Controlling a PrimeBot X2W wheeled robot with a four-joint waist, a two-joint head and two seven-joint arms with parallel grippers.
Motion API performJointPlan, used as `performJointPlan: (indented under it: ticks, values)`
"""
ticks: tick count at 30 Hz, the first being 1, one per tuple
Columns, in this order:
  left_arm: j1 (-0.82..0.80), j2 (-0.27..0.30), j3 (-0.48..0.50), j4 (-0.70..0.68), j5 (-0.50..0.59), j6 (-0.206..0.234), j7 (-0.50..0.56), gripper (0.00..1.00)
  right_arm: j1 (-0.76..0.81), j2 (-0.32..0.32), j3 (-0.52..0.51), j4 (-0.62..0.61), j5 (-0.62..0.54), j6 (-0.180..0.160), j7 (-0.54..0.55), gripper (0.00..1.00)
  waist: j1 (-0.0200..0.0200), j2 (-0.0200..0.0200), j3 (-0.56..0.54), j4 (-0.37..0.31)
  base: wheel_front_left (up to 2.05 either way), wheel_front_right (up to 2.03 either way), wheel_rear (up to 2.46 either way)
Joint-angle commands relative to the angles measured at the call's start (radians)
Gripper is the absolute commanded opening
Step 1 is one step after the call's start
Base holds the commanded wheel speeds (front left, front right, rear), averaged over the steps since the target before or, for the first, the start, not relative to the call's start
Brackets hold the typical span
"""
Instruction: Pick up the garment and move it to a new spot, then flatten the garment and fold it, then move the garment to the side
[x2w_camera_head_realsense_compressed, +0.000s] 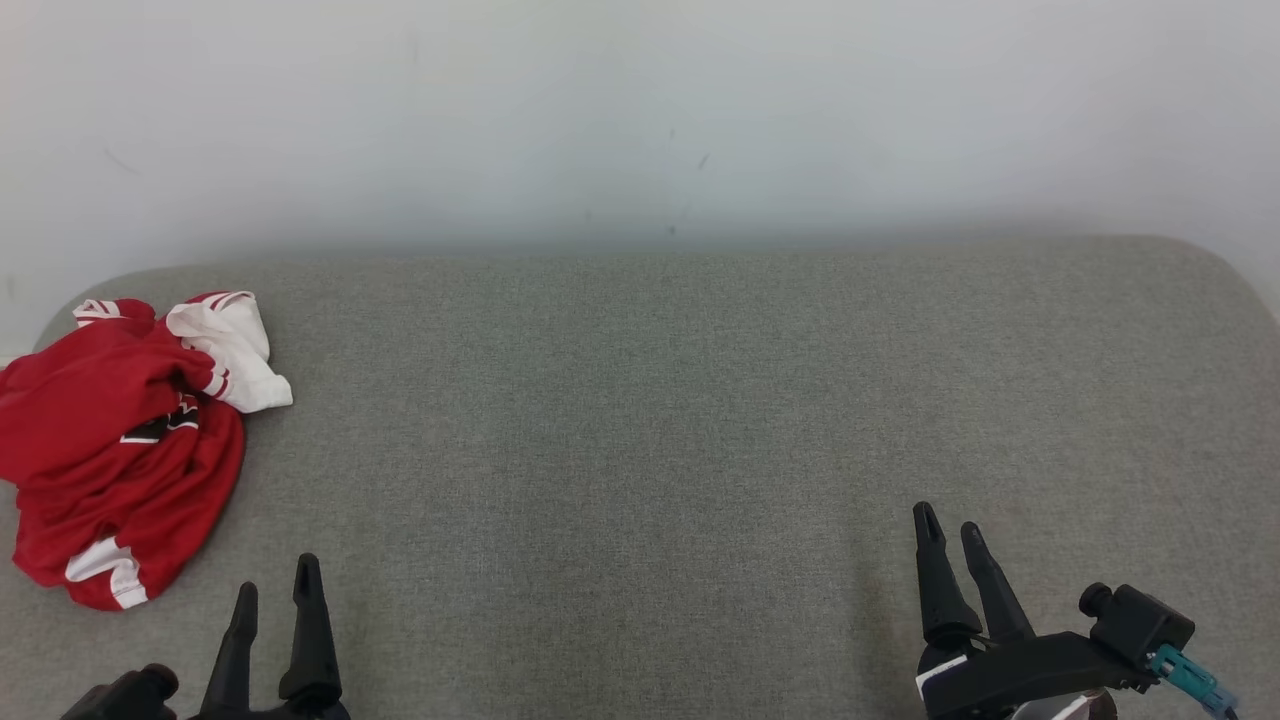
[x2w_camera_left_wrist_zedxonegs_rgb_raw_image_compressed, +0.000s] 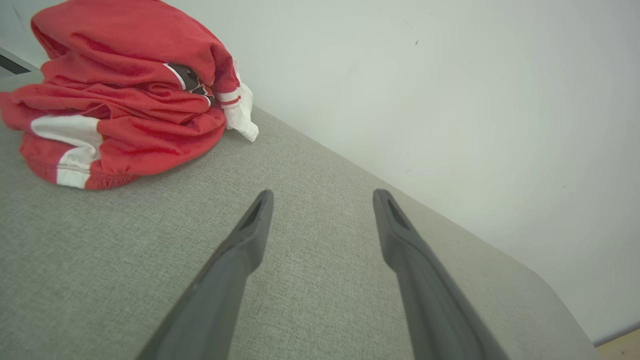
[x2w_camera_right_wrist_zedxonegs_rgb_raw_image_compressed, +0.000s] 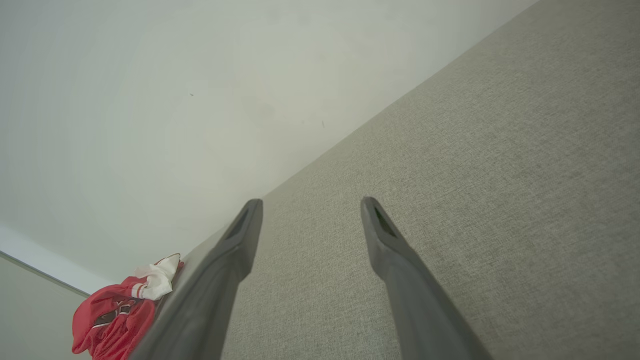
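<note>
Our left gripper and right gripper are both spread wide with nothing in them, over the gray cushion. The crumpled red-and-white garment sits at its far left end. The left wrist view gets us its black print up close.

No readable text, label, brand, number or sign in any view. On the crumpled red fabric garment with white cuffs and white side panels, just a black printed patch edged in white, caught between folds and too creased to make out as letters or digits. Seen closer in the left wrist view, half buried under a red fold near the top of the heap, equally illegible.
</note>
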Motion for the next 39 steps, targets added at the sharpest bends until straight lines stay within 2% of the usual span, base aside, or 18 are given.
performJointPlan:
  ticks: [1, 22, 39]
  values:
    - [0.001, 0.008, 0.0, -0.013, 0.014, -0.002, -0.005, 1.0, -0.014, 0.0, 0.004, -0.009, -0.014, -0.001, -0.005, 1.0, 0.0, 0.0, 0.0, 0.0, 0.0, 0.0, 0.0]
    - [0.015, 0.016, -0.005, -0.028, 0.247, -0.003, -0.063, 1.0, -0.014, 0.0, 0.019, -0.001, -0.257, -0.001, -0.062, 1.0, 0.0, 0.0, 0.001, -0.001, 0.0, 0.0, 0.0]
    - [0.024, 0.022, -0.004, -0.031, 0.375, -0.007, -0.098, 1.0, -0.015, 0.0, 0.018, 0.005, -0.401, -0.002, -0.097, 1.0, 0.0, 0.0, 0.002, -0.003, 0.0, 0.0, 0.0]
